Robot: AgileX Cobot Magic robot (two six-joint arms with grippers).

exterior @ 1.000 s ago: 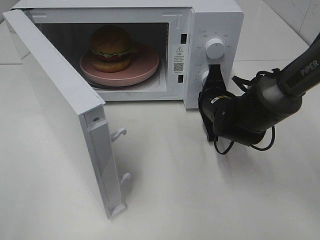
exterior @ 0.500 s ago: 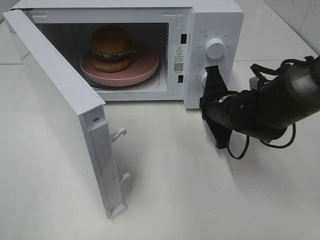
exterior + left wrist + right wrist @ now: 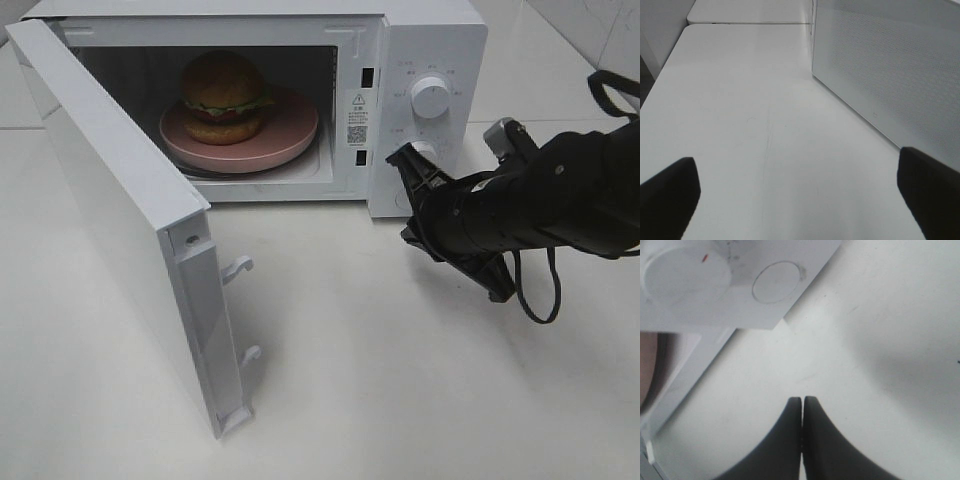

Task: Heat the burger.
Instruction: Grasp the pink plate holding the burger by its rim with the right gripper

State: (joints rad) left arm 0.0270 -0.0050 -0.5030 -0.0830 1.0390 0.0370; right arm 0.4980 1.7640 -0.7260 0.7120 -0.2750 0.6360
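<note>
The burger [image 3: 224,95] with its domed brown bun sits on a pink plate [image 3: 292,132] inside the white microwave [image 3: 430,40], whose door [image 3: 120,200] stands wide open to the left. My right gripper [image 3: 403,160] is shut and empty. It points at the control panel's lower left corner, beside the lower knob [image 3: 426,150] and below the upper knob [image 3: 431,97]. In the right wrist view the shut gripper [image 3: 802,402] hovers over the table below both knobs [image 3: 776,281]. My left gripper [image 3: 800,200] is open above bare table, its fingertips [image 3: 667,200] far apart.
The open door juts toward the table's front left, with two latch hooks [image 3: 238,267] on its edge. A dotted microwave panel [image 3: 890,75] rises beside the left gripper. The right arm [image 3: 540,200] and its looped cable [image 3: 540,300] lie right of the microwave.
The right arm has rolled and swung, so its body now lies out to the right. The fingertips have shifted left off the lower knob's face. Both grippers keep their states.
</note>
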